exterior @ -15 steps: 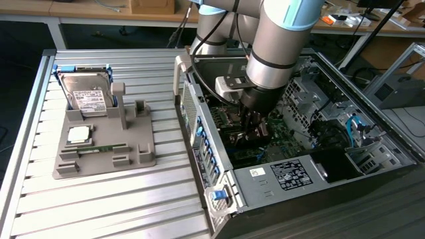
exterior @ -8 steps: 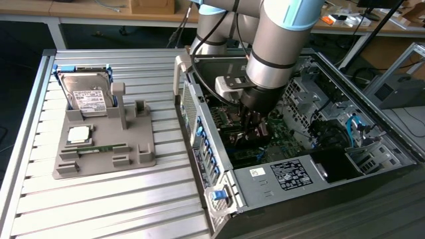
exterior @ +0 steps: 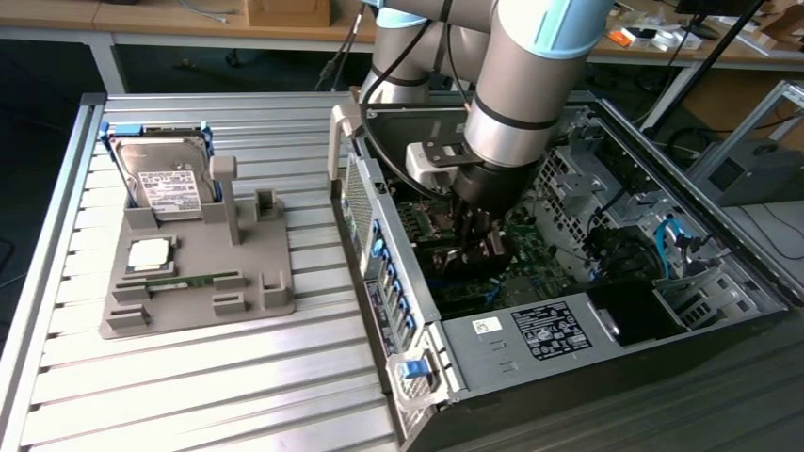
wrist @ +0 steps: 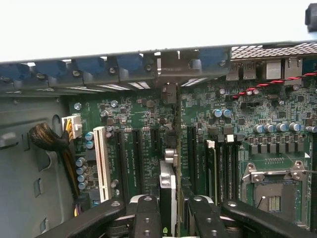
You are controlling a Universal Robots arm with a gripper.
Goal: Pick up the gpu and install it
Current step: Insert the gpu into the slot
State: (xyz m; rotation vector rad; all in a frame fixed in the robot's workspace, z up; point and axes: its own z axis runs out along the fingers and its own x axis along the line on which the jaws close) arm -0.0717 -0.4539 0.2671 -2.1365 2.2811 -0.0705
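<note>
We count one hard drive [exterior: 165, 179], one memory stick [exterior: 184, 282], one gray holder [exterior: 201, 301], one computer case [exterior: 603, 377], one gpu [wrist: 168, 191].

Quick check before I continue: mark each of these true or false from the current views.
1. The gripper is inside the open computer case. True.
2. The gpu lies on the grey holder. False: it stands edge-on between the gripper fingers, above the motherboard.
3. The hard drive sits in the holder. True.
4. The CPU socket holds a processor. False: it looks empty.
</note>
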